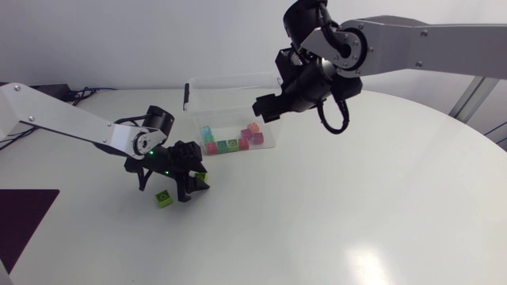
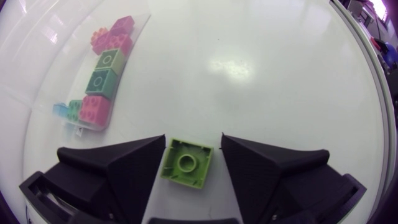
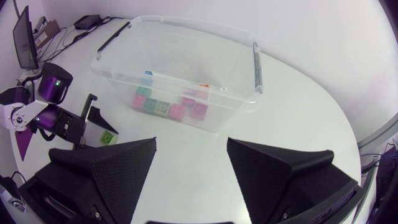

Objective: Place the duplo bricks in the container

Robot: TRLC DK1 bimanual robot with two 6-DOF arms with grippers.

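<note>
While the green brick (image 2: 186, 163) lies flat on the white table (image 1: 356, 198), studs down, it sits between the spread fingers of the left gripper (image 2: 193, 135); one finger looks to be at or just beside a corner of it, the other stands apart, so nothing is clamped yet; the brick is well short of the clear container (image 1: 230, 85), which stands further back on the table. I judge the brick light, rigid and smooth-sided, likely to skid or twist on the glossy table if one finger reaches it first; the best hold is across two opposite flat side walls, low down, with the fingers square to them, not on the studs or a corner. Inside the container a row of pink, green, turquoise and orange bricks (image 2: 102, 81) lies along its near wall. Above the container's right end hangs the right gripper (image 3: 191, 146), its fingers wide apart and holding nothing.
</note>
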